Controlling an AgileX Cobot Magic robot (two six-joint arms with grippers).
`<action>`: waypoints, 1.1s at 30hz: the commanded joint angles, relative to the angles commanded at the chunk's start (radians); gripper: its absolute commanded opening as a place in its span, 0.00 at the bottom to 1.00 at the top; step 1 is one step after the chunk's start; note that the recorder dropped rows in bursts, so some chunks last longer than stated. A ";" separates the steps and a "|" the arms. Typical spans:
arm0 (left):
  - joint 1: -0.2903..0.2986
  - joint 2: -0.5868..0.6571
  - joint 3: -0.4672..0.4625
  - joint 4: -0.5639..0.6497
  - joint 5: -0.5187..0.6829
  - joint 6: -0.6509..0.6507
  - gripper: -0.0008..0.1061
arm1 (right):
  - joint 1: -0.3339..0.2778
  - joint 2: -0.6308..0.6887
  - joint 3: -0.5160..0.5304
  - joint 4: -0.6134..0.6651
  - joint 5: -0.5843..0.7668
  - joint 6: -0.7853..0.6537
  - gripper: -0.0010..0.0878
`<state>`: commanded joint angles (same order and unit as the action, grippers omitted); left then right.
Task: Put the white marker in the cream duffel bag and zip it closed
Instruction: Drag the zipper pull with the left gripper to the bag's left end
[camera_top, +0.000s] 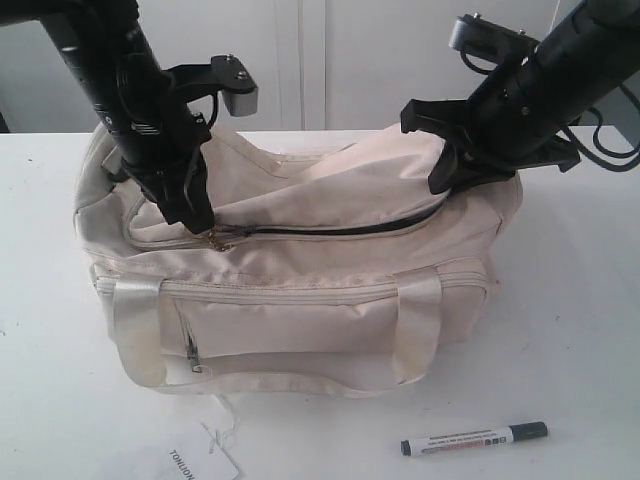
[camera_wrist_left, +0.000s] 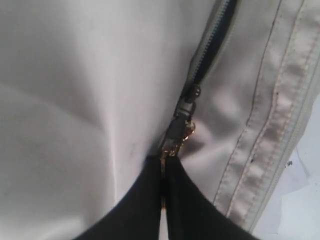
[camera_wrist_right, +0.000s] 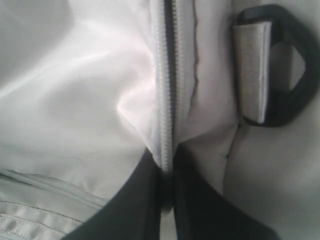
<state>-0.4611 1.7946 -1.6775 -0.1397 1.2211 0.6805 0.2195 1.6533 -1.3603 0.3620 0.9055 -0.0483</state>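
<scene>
The cream duffel bag (camera_top: 300, 270) stands mid-table, its top zipper (camera_top: 330, 231) showing a dark slit along most of its length. My left gripper (camera_top: 203, 225) is shut on the gold zipper charm (camera_wrist_left: 179, 142) at the bag's left end. At the right end my right gripper (camera_top: 447, 180) is shut on the zipper tape (camera_wrist_right: 167, 75), next to a black D-ring (camera_wrist_right: 285, 65). The white marker (camera_top: 474, 438), with its dark cap and dark end, lies on the table in front of the bag, to the right.
A white paper tag (camera_top: 200, 458) with black print lies on the table at the front, left of the marker. The white table (camera_top: 580, 330) spreads around the bag. A front zip pocket (camera_top: 290, 300) faces the camera between two shiny handles.
</scene>
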 joint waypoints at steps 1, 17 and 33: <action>-0.001 0.000 0.000 0.000 0.000 0.000 0.01 | 0.000 0.000 0.000 0.000 -0.002 0.000 0.01; 0.002 -0.022 0.000 0.123 0.000 -0.029 0.01 | -0.002 0.000 0.000 -0.009 -0.005 0.000 0.01; 0.002 -0.051 0.000 0.246 0.000 -0.080 0.01 | -0.002 0.000 0.000 -0.018 -0.009 0.000 0.01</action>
<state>-0.4593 1.7441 -1.6775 0.1067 1.2211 0.6005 0.2178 1.6533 -1.3603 0.3440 0.8968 -0.0483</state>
